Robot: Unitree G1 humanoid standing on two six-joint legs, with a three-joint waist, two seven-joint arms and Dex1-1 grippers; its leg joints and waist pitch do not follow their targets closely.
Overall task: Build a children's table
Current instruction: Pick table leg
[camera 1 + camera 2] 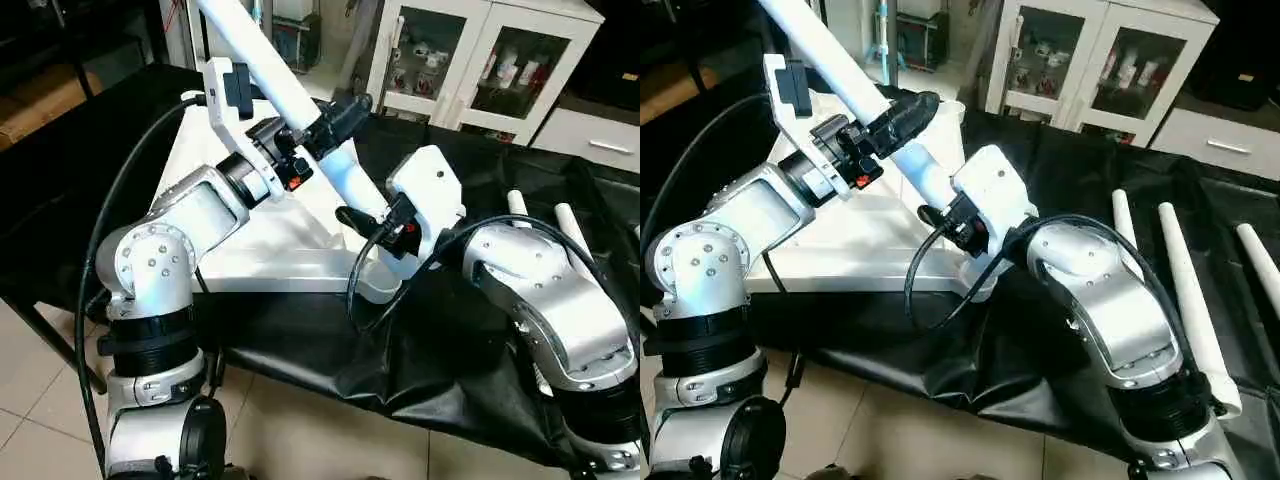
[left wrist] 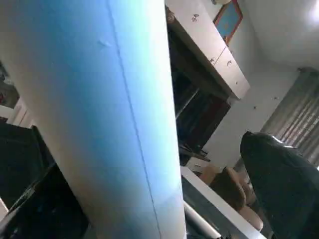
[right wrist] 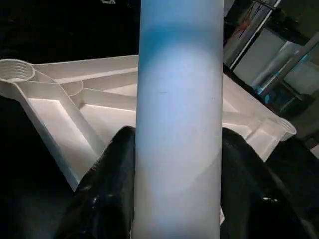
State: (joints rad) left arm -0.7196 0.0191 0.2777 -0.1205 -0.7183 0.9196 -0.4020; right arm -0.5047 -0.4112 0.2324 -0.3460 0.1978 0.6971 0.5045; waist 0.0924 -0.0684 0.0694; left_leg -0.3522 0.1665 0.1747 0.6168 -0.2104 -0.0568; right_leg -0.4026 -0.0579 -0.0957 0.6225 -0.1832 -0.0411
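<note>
Right hand (image 1: 940, 205) pinches a tilted leg (image 1: 855, 75) over the tabletop's (image 1: 855, 245) near corner socket, left hand (image 1: 895, 118) spread beside it, steadying.

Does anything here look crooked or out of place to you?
Yes: the leg held by the right gripper leans steeply over the upside-down tabletop instead of standing straight up. The left gripper is open around it higher up. Three spare legs lie on the black cloth.
</note>
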